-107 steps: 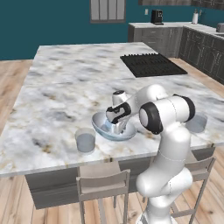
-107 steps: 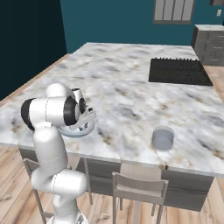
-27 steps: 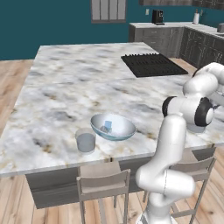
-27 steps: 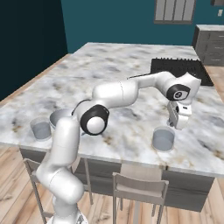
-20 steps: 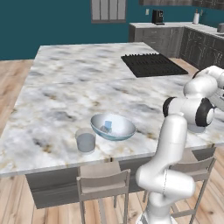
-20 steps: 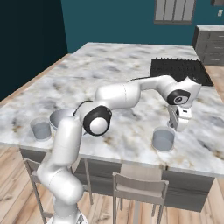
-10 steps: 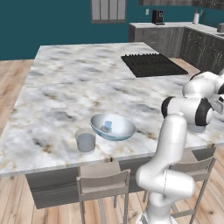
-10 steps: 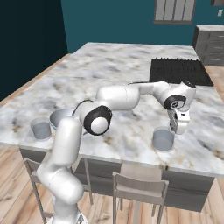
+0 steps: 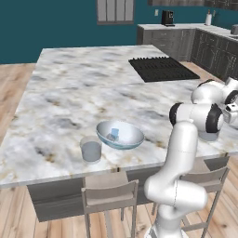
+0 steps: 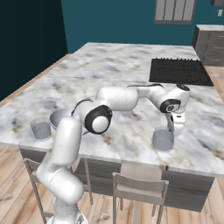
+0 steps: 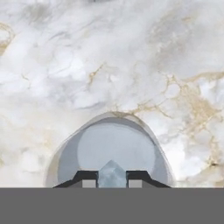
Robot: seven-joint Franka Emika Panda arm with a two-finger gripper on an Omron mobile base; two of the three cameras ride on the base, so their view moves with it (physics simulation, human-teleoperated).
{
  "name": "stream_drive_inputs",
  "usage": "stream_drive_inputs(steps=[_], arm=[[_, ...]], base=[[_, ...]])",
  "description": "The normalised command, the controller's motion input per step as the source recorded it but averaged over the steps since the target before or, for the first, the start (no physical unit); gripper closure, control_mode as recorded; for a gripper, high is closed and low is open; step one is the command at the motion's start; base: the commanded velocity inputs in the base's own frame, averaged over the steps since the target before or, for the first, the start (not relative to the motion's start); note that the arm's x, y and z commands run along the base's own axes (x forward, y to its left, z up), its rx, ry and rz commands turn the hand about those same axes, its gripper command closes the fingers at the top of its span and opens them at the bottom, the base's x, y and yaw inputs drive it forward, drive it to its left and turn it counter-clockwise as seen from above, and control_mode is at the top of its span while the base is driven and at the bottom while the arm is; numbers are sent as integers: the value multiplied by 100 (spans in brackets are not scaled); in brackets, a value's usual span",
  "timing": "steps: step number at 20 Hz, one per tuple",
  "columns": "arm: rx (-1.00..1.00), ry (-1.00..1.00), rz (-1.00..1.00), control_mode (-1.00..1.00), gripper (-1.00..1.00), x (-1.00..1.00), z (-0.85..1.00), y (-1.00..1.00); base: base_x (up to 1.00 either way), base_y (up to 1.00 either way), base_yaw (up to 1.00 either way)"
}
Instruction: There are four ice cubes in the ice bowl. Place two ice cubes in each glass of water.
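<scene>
My gripper [image 10: 171, 129] hangs just above the right glass of water [image 10: 163, 140], near the counter's front edge. In the hand view a small pale blue ice cube [image 11: 112, 174] is pinched between my gripper's [image 11: 112, 179] dark tips, straight over that glass [image 11: 114, 148]. The arm partly covers this glass [image 9: 209, 137] in the left base view. The ice bowl [image 9: 120, 135] stands to the left with a bluish ice cube [image 9: 114, 135] in it. The other glass of water [image 9: 91, 149] stands just left of the bowl [image 10: 59, 118], near the front edge [image 10: 40, 129].
A black cooktop [image 9: 160, 69] lies at the back right of the marble island [image 9: 69, 93]. Two stools [image 9: 109, 197] [image 10: 140, 183] stand against the island's front edge. My arm stretches across the counter between bowl and right glass.
My gripper has come down and slightly inward over the right glass with the ice cube still in its tips. The bowl and both glasses have not moved.
</scene>
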Motion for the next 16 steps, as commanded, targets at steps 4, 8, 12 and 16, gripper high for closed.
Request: stream_drive_inputs(steps=[4,8,12,16], arm=[[0,0,1,-100,100,25,-21,0],[0,0,1,-100,100,26,-30,0],[0,0,1,-100,100,22,-30,0],[0,0,0,-100,100,16,-17,0]], base=[[0,0,0],[0,0,0],[0,0,0],[0,0,0]])
